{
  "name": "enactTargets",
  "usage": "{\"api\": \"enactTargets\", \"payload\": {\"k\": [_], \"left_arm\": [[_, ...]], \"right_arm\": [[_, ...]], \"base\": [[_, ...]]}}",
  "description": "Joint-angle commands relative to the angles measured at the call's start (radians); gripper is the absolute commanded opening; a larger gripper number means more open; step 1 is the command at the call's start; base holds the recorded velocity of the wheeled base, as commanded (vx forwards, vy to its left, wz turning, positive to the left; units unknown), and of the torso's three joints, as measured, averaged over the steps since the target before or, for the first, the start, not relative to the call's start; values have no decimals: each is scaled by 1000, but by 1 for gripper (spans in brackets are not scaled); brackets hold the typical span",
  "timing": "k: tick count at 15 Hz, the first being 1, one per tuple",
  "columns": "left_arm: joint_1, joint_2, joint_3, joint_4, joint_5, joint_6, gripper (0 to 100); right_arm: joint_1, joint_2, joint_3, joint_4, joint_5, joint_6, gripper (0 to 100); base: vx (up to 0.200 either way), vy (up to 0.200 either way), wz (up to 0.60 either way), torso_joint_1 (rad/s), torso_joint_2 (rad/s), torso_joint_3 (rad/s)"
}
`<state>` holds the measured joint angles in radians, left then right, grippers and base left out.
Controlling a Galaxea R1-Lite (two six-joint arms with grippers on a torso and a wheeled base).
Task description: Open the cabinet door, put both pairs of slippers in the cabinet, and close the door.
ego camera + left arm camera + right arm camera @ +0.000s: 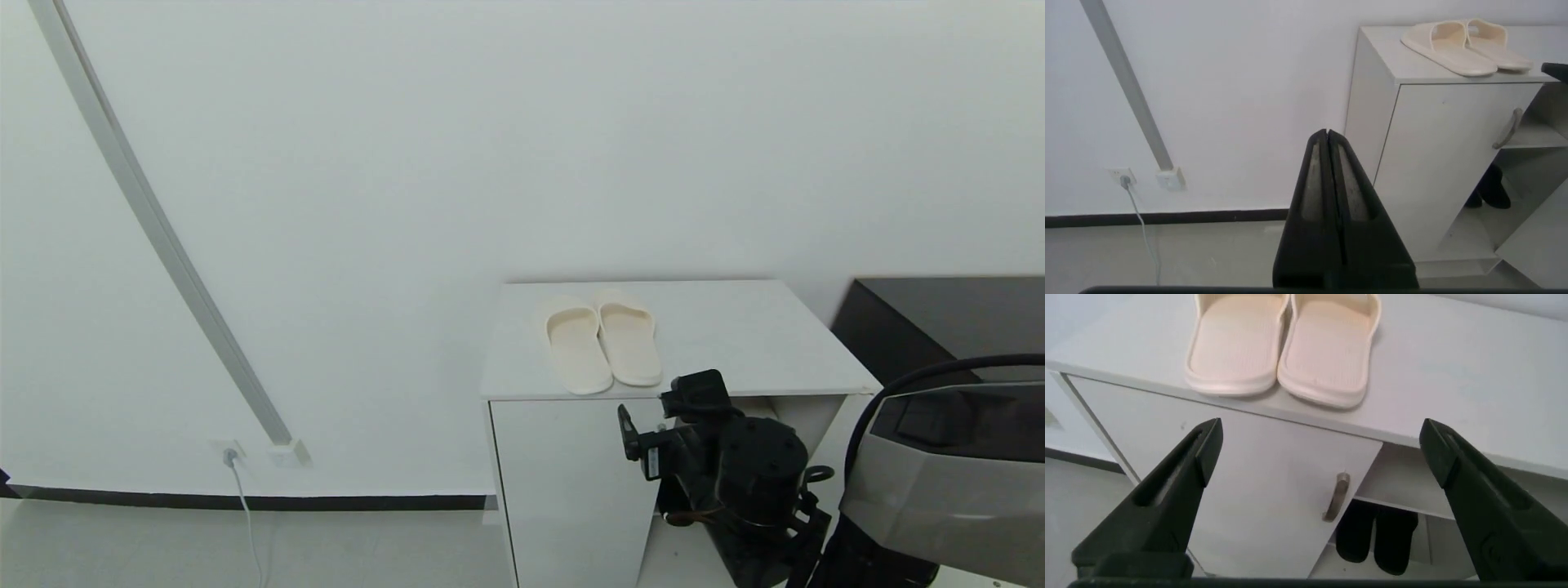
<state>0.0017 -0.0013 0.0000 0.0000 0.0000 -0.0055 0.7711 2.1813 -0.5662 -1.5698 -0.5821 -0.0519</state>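
In front of the cabinet (1249,482), the right gripper (1321,433) hangs wide open just below the cream slippers (1282,343) on its top; best to rise, straddle both heels and pinch them together; deeper inside sits a dark pair (1376,535); the left gripper (1328,139) is closed and empty.

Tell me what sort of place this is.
Probably a home entryway, or a mock-up of one: a white shoe cabinet against a bare wall, cream slippers on its top, a dark pair on a shelf inside, and a wall socket low down.
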Motion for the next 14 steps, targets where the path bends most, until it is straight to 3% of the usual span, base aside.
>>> {"api": "enactTargets", "payload": {"k": [1, 6, 10, 14], "left_arm": [[0, 1, 0, 0, 0, -1, 0], [0, 1, 0, 0, 0, -1, 0], [0, 1, 0, 0, 0, -1, 0], [0, 1, 0, 0, -2, 1, 0]], "right_arm": [[-3, 2, 0, -1, 18, 0, 100], [-30, 15, -57, 24, 27, -6, 100], [-44, -32, -236, 275, 25, 24, 100], [-30, -100, -389, 605, 25, 162, 100]], "base": [[0, 0, 0, 168, -359, -183], [0, 0, 0, 17, -40, -19], [0, 0, 0, 0, 0, 0], [50, 0, 0, 1, -1, -1]]}}
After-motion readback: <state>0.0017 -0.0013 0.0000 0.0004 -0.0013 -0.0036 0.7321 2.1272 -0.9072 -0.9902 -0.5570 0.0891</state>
